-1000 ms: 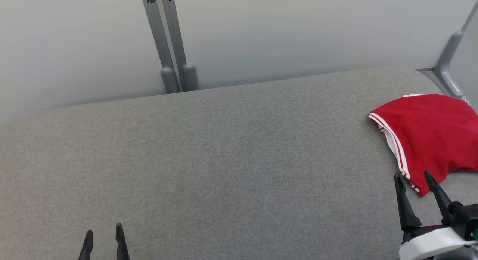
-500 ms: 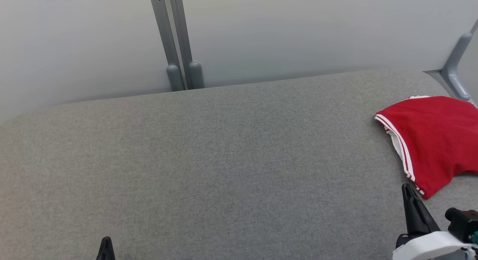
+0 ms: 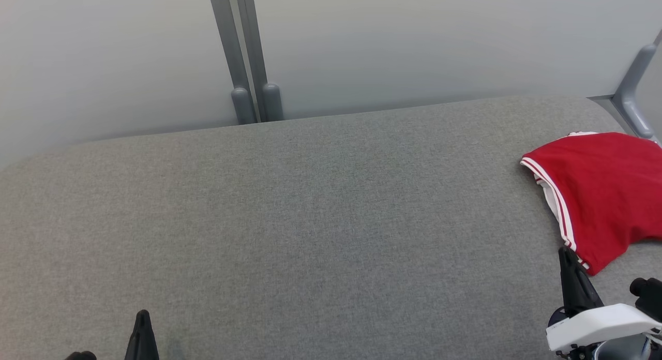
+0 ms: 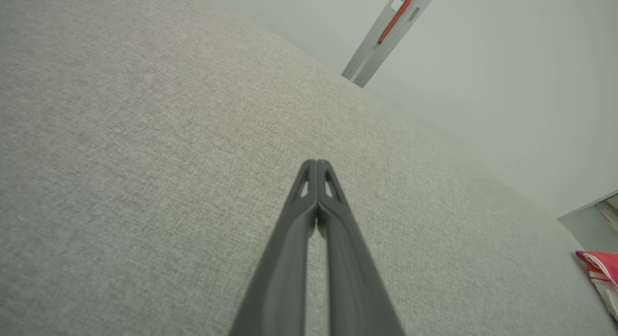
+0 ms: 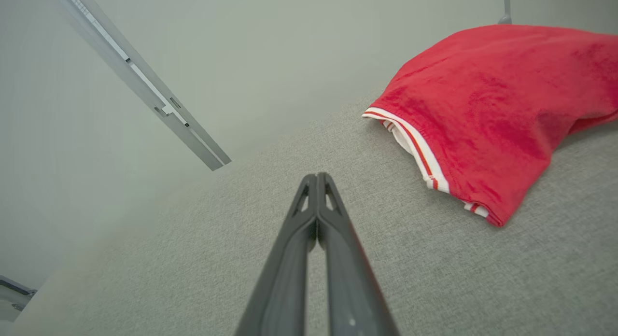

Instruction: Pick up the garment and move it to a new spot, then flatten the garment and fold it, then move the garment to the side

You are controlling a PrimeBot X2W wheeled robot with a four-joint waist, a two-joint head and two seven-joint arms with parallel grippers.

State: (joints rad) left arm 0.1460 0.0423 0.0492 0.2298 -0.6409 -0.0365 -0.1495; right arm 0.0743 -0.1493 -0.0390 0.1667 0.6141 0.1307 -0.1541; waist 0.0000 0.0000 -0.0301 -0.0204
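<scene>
- Red cloth garment (image 3: 605, 194) with a white-and-red striped hem, gathered into a compact bundle. We place it at three o'clock in the head view, lying on the surface near its right end and cut off by the picture's edge. The striped hem faces nine o'clock.
- Right gripper (image 3: 567, 254), two long dark fingers on a white wrist, at four o'clock in the head view. We note the fingers pressed together tip to tip, with nothing between them. The tip sits near the garment's nearest corner. In the right wrist view the right gripper (image 5: 316, 176) is apart from the garment (image 5: 483, 109), which lies at two o'clock.
- Left gripper (image 3: 142, 318), dark fingers, at seven o'clock in the head view. The left wrist view shows the fingers (image 4: 316, 164) closed flat against each other and empty, over bare fabric and well apart from the garment.
- Grey woven fabric surface (image 3: 310, 220) with a rounded far edge, bearing the garment.
- Pair of grey metal uprights (image 3: 243, 49) at eleven o'clock, behind the far edge.
- Grey metal bracket (image 3: 628, 91) at two o'clock.
- Pale grey wall (image 3: 414, 39) behind everything.
</scene>
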